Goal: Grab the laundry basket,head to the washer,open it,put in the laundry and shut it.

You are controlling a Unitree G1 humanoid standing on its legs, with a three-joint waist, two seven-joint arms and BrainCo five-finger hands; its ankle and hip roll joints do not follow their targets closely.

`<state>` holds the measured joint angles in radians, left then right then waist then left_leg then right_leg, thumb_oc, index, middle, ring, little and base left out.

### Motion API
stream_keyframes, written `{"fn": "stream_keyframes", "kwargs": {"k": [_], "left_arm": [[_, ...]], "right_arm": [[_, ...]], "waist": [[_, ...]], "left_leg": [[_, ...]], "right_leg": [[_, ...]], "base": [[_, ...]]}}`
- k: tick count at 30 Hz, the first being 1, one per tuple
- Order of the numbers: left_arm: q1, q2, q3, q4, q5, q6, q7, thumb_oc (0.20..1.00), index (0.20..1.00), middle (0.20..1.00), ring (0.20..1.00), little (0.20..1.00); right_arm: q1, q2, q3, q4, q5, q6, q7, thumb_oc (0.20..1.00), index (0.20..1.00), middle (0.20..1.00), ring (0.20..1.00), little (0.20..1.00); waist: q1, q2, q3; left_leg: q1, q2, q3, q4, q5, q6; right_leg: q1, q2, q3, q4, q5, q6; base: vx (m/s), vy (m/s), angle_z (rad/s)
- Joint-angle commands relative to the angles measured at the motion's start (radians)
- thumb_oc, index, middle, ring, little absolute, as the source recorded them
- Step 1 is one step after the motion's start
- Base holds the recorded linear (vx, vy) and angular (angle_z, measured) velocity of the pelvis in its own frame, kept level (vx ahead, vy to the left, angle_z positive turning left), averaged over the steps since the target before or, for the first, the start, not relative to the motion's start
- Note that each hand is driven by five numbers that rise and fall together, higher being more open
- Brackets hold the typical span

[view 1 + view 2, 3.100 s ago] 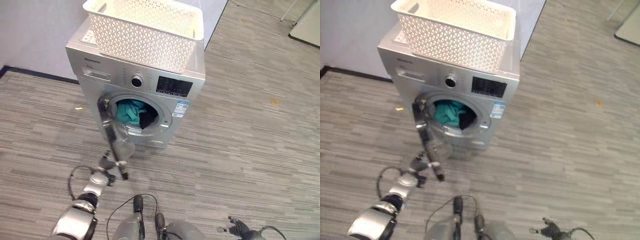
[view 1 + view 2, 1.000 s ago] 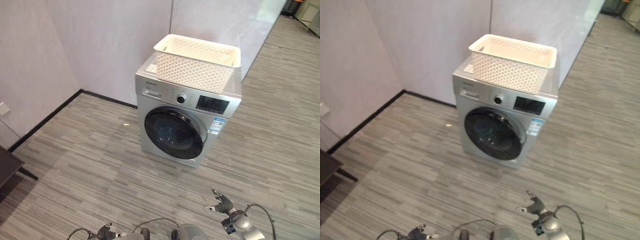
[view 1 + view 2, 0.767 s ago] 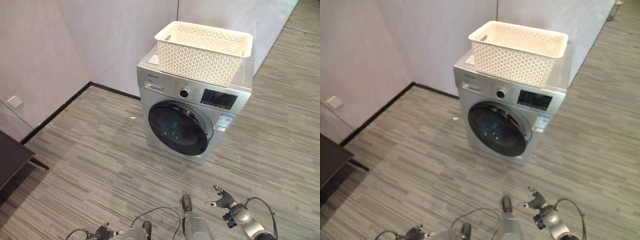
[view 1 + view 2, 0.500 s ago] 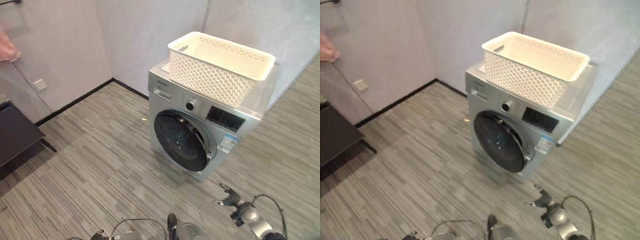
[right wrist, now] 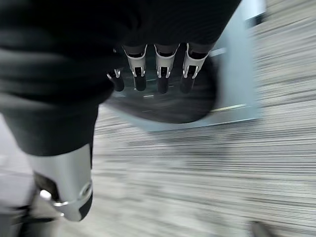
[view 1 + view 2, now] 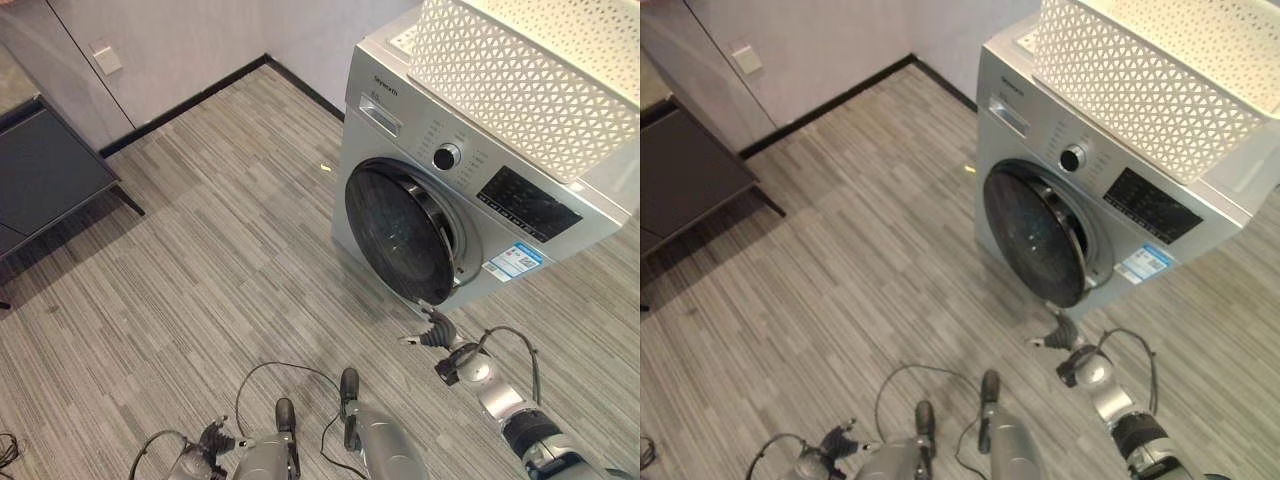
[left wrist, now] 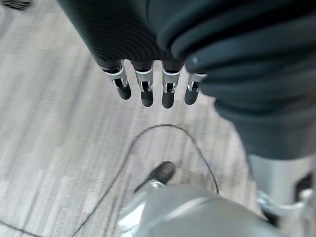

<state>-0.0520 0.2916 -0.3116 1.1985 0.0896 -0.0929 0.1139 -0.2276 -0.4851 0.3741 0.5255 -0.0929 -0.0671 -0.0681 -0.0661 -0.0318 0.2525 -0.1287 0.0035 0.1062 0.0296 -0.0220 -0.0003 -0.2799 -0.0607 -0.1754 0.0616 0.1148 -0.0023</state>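
The silver front-loading washing machine [image 6: 470,215] stands against the pale wall, its round dark door [image 6: 395,232] partly open, its free edge standing well off the drum opening. On top of the machine sits the white lattice laundry basket [image 6: 520,70]. The right hand [image 6: 436,329] hangs low just in front of the washer's bottom corner, below the door, fingers [image 5: 161,69] straight and loosely spread, holding nothing. The left hand [image 6: 212,439] is well away from the washer, down over the grey plank floor [image 6: 200,270], fingers [image 7: 144,85] straight and empty. A dark low table [image 6: 45,180] stands far off to the washer's left by the wall.
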Motion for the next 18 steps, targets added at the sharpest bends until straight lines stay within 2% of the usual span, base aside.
{"fn": "stream_keyframes", "kwargs": {"k": [1, 4, 6, 11, 12, 15, 16, 17, 18], "left_arm": [[0.013, 0.024, 0.012, 0.019, 0.036, -0.015, 0.013, 1.000, 1.000, 1.000, 1.000, 1.000], [0.004, 0.027, 0.006, 0.009, 0.026, -0.018, 0.021, 1.000, 1.000, 1.000, 1.000, 1.000], [-0.009, 0.033, -0.014, -0.017, 0.006, -0.029, 0.035, 1.000, 1.000, 1.000, 1.000, 1.000], [-0.014, 0.054, -0.064, -0.075, -0.046, -0.033, 0.047, 1.000, 1.000, 1.000, 1.000, 1.000], [-0.005, 0.058, -0.085, -0.094, -0.070, -0.035, 0.043, 1.000, 1.000, 1.000, 1.000, 1.000], [-0.009, 0.055, -0.094, -0.093, -0.082, -0.033, 0.040, 1.000, 1.000, 1.000, 1.000, 1.000], [-0.018, 0.056, -0.114, -0.093, -0.099, -0.035, 0.037, 1.000, 1.000, 1.000, 1.000, 1.000], [-0.019, 0.056, -0.114, -0.093, -0.099, -0.036, 0.037, 1.000, 1.000, 1.000, 1.000, 1.000], [-0.025, 0.050, -0.128, -0.094, -0.104, -0.032, 0.034, 1.000, 1.000, 1.000, 1.000, 1.000]], "right_arm": [[-0.016, 0.000, -0.008, 0.024, 0.002, -0.028, 0.002, 1.000, 1.000, 1.000, 1.000, 1.000], [-0.061, 0.011, 0.012, 0.058, -0.006, -0.022, -0.010, 1.000, 1.000, 1.000, 1.000, 1.000], [-0.160, 0.017, 0.037, 0.157, -0.019, -0.015, -0.052, 1.000, 1.000, 1.000, 1.000, 1.000], [-0.354, -0.001, 0.094, 0.326, 0.049, -0.010, -0.075, 1.000, 1.000, 1.000, 1.000, 1.000], [-0.461, -0.041, 0.107, 0.411, 0.118, -0.011, -0.068, 1.000, 1.000, 1.000, 1.000, 1.000], [-0.500, -0.054, 0.100, 0.458, 0.154, -0.012, -0.068, 1.000, 1.000, 1.000, 1.000, 1.000], [-0.595, -0.100, 0.083, 0.584, 0.237, -0.014, -0.060, 1.000, 1.000, 1.000, 1.000, 1.000], [-0.597, -0.100, 0.083, 0.585, 0.238, -0.014, -0.059, 1.000, 1.000, 1.000, 1.000, 1.000], [-0.620, -0.110, 0.025, 0.655, 0.339, -0.007, -0.072, 1.000, 1.000, 1.000, 1.000, 1.000]], "waist": [[0.013, -0.026, -0.014], [0.019, -0.016, 0.002], [0.035, -0.003, 0.032], [0.058, 0.013, 0.086], [0.066, 0.021, 0.116], [0.067, 0.027, 0.123], [0.079, 0.045, 0.143], [0.079, 0.045, 0.141], [0.082, 0.058, 0.147]], "left_leg": [[0.035, 0.029, -0.065, 0.030, -0.067, -0.018], [0.019, 0.024, -0.074, 0.029, -0.057, -0.019], [-0.010, 0.018, -0.090, 0.033, -0.049, -0.019], [-0.064, 0.023, -0.138, 0.018, -0.017, -0.027], [-0.099, 0.032, -0.162, 0.007, 0.003, -0.039], [-0.117, 0.034, -0.173, 0.002, 0.012, -0.043], [-0.147, 0.043, -0.196, -0.012, 0.031, -0.053], [-0.151, 0.043, -0.196, -0.012, 0.033, -0.053], [-0.161, 0.046, -0.204, -0.022, 0.042, -0.059]], "right_leg": [[0.015, -0.079, 0.105, 0.025, -0.031, 0.136], [-0.006, -0.083, 0.104, 0.033, -0.031, 0.137], [-0.046, -0.080, 0.107, 0.058, -0.036, 0.136], [-0.151, -0.053, 0.103, 0.170, -0.077, 0.126], [-0.209, -0.040, 0.094, 0.201, -0.099, 0.118], [-0.236, -0.036, 0.090, 0.221, -0.107, 0.113], [-0.289, -0.031, 0.079, 0.255, -0.129, 0.106], [-0.292, -0.032, 0.079, 0.252, -0.125, 0.106], [-0.312, -0.032, 0.076, 0.268, -0.135, 0.102]], "base": [[0.00, 0.025, -0.07], [-0.05, 0.022, -0.05], [-0.06, 0.006, -0.01], [-0.03, -0.067, 0.03], [-0.02, -0.143, 0.09], [-0.03, -0.118, 0.11], [-0.05, -0.105, 0.17], [-0.05, -0.141, 0.13], [-0.03, -0.080, 0.16]]}}
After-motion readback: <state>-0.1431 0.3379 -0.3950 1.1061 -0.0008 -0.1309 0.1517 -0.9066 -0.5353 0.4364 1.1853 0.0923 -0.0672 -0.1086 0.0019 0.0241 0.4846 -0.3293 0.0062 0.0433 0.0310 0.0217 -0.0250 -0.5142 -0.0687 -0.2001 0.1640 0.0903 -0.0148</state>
